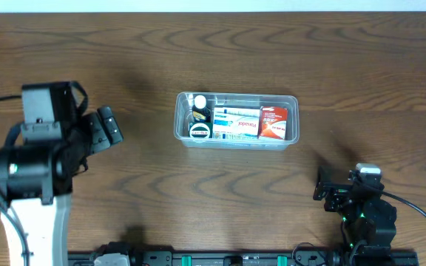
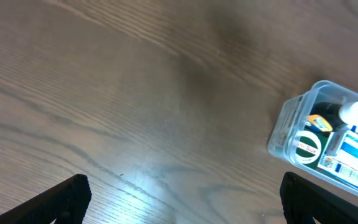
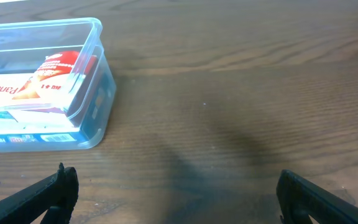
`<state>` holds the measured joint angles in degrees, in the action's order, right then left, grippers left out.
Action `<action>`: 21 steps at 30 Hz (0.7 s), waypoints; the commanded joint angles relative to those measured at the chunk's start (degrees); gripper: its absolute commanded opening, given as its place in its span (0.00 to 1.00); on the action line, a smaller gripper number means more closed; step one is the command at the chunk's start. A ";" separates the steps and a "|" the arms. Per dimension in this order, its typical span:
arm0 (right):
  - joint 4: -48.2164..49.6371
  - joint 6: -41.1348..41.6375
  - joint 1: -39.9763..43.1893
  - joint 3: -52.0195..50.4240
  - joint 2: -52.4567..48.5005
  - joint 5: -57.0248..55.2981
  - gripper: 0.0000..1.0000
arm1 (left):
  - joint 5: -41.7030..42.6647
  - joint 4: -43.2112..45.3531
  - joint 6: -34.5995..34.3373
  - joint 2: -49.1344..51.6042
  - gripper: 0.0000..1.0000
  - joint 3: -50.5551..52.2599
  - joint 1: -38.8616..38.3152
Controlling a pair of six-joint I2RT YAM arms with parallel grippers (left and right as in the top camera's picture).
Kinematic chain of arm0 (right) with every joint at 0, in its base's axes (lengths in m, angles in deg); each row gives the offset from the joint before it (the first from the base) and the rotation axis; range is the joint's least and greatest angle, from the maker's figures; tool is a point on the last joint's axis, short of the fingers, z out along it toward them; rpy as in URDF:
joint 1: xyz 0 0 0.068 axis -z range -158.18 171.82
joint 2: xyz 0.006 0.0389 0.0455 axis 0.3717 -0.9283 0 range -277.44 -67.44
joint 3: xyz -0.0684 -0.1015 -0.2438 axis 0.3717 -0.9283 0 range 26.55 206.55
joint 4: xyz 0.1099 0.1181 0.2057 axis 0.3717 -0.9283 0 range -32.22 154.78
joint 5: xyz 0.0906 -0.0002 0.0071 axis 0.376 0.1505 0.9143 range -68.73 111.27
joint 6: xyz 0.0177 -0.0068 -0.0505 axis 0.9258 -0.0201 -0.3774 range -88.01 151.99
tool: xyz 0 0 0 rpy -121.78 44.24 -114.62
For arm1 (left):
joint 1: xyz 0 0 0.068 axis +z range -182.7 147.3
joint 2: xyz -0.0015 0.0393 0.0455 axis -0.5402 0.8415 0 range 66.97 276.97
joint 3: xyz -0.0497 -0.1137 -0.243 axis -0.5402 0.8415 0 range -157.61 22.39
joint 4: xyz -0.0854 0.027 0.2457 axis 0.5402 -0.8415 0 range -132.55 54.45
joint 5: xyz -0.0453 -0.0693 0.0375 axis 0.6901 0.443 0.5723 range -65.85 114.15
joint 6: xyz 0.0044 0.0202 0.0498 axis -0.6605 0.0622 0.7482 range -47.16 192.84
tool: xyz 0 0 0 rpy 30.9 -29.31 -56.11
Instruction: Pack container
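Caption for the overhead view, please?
Container holds boxes and a bottle; left gripper and right gripper sit open, clear of it.

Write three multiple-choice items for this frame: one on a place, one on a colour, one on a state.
1. Where in the clear rectangular plastic container does the red and white cardboard box lie?
A. at its right end
B. at its left end
C. outside it

2. What colour is the cap of the small dark bottle?
A. yellow
B. white
C. green

3. How do the left pincer and right pincer stand?
A. both shut on boxes
B. one holds the bottle
C. both open and empty

Answers:
1 A, the overhead view shows the box at the container's right end.
2 B, the cap shows white from above.
3 C, each wrist view shows its pincer spread wide over the bare brown wooden table.
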<state>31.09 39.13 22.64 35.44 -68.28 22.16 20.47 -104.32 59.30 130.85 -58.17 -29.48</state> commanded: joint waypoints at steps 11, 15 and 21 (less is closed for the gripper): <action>0.04 -0.57 -0.50 -0.20 0.50 0.44 0.99 | -1.25 23.89 4.07 -25.27 0.98 28.26 0.20; 0.04 -0.57 -0.50 -0.20 0.52 0.42 0.99 | 0.46 31.85 4.90 -34.91 0.98 40.72 0.20; 0.04 -0.57 -0.50 -0.20 0.52 0.42 0.99 | 0.48 33.11 4.87 -47.21 0.98 53.35 0.24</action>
<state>31.17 39.13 22.64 35.40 -68.26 22.16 20.23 -71.63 62.82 87.70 -8.38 -29.48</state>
